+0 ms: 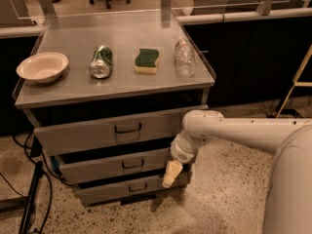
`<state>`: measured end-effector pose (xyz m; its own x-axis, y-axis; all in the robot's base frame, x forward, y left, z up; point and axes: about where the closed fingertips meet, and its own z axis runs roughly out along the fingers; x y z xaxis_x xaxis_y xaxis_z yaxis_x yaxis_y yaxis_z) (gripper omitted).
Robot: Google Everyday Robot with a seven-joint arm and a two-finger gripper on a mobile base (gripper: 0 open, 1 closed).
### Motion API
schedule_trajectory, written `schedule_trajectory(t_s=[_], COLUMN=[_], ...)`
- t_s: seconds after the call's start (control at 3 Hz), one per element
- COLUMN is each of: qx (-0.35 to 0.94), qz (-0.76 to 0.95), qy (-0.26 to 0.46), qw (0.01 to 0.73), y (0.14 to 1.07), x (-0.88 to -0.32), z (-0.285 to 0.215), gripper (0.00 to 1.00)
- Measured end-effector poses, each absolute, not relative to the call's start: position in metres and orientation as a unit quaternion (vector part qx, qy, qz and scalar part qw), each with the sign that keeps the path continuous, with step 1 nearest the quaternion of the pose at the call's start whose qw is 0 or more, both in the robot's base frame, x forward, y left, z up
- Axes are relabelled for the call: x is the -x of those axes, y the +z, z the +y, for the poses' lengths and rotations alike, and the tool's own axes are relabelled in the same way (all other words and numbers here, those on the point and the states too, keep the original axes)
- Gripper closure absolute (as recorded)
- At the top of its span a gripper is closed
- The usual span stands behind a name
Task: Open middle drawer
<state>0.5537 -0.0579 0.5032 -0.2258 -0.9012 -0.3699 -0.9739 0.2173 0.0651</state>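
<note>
The middle drawer (92, 168) is a low grey metal front with a small dark loop handle (132, 164) at its centre. It sits between the taller top drawer (78, 135) and the bottom drawer (107, 191), with a dark gap above it. My gripper (170, 174) hangs from the white arm (234, 130), which reaches in from the right. Its cream tip points down in front of the right end of the middle drawer, right of the handle and apart from it. It holds nothing that I can see.
On the cabinet top (73, 43) lie a white bowl (42, 66), a crushed can (101, 61), a green sponge (146, 60) and a clear bottle (184, 57). Black cables (34, 194) run on the floor at the left. A dark counter (253, 57) stands behind right.
</note>
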Motion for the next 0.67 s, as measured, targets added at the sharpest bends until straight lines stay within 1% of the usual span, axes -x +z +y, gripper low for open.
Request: schedule_trajectory(t_s=[0.33,0.67], qx=[0.606,0.602], qz=[0.770,0.772], qy=[0.148,0.146], qw=[0.139,0.141], y=[0.4773,0.4693], x=[-0.5672,-0.5723], z=[-0.0406,-0.0420], gripper=[0.00,0.00])
